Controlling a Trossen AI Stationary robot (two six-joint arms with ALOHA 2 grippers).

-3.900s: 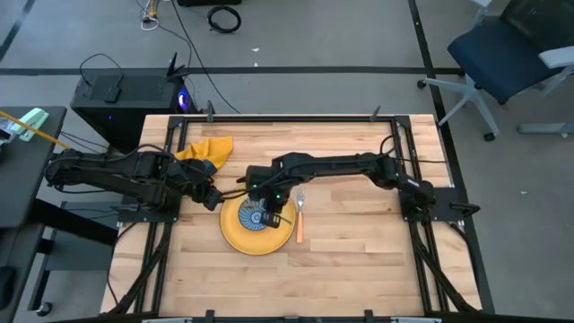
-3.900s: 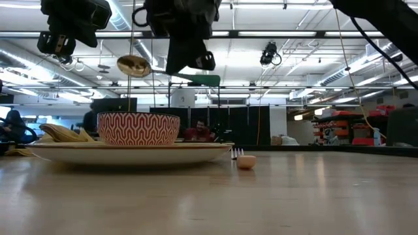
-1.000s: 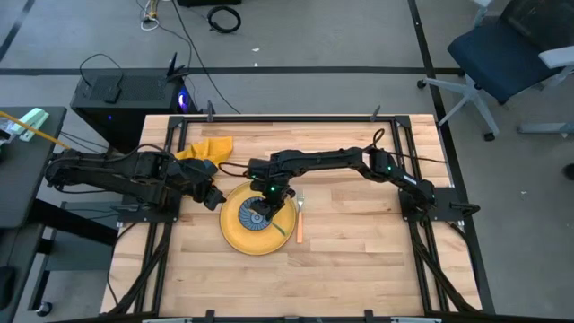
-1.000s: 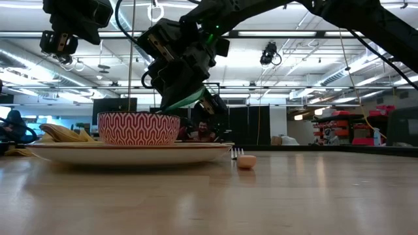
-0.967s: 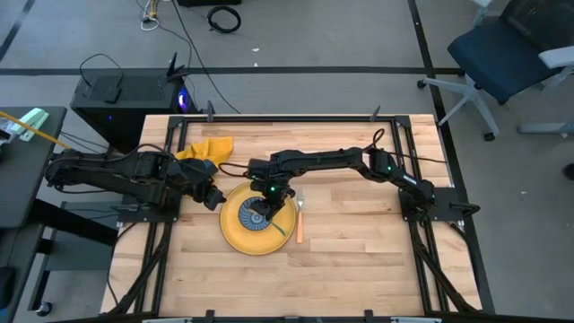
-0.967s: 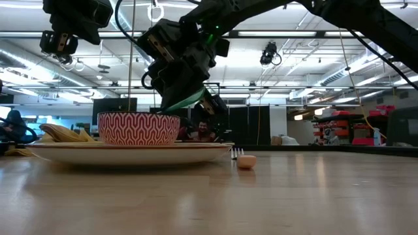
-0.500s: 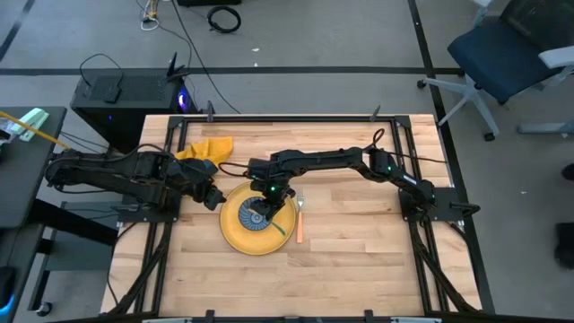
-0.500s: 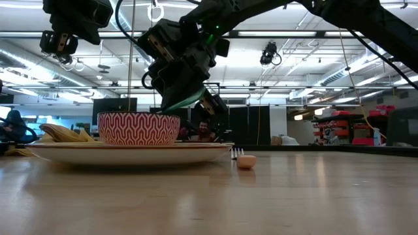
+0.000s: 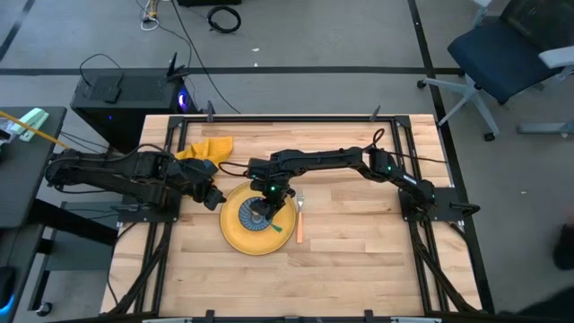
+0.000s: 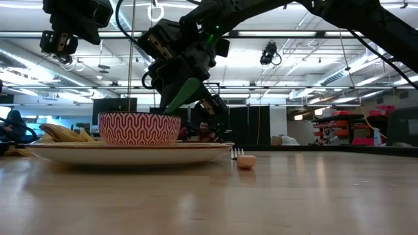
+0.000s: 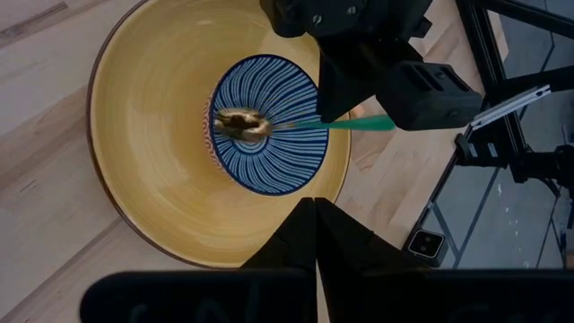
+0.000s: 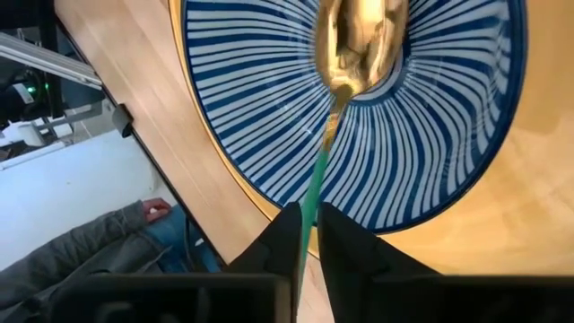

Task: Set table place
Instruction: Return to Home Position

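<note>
A round yellow plate [image 9: 240, 235] lies on the wooden table [image 9: 359, 260]. A small bowl [image 9: 252, 215], blue-striped inside and red-patterned outside [image 10: 138, 128], stands in the plate's middle. My right gripper [image 9: 269, 196] hangs over the bowl's far right side, starting to open around a green-handled gold spoon [image 11: 269, 125]. The spoon's gold end [image 12: 359, 36] lies in the bowl. My left gripper [image 9: 213, 197] is shut and empty, just off the plate's left rim. An orange-handled fork [image 9: 300, 226] lies right of the plate. A yellow napkin [image 9: 208, 148] lies at the far left. My right gripper has the spoon's green handle [image 12: 311, 202] between its two fingertips, about halfway along it. The fingers slant down from the table's far right side and lie across the handle. The gold end rests inside the bowl, and the handle slants up over the rim [image 10: 185, 94].
Black rails edge the table's left side [image 9: 157, 242] and right side [image 9: 421, 242]. Bare planks lie in front of the plate and to the right of the fork. A person in grey [image 12: 99, 242] shows beyond the table in the right wrist view.
The spoon's green handle has come down with my right gripper, and its gold end is now in the bowl. Only my left arm has kept nearly still.
</note>
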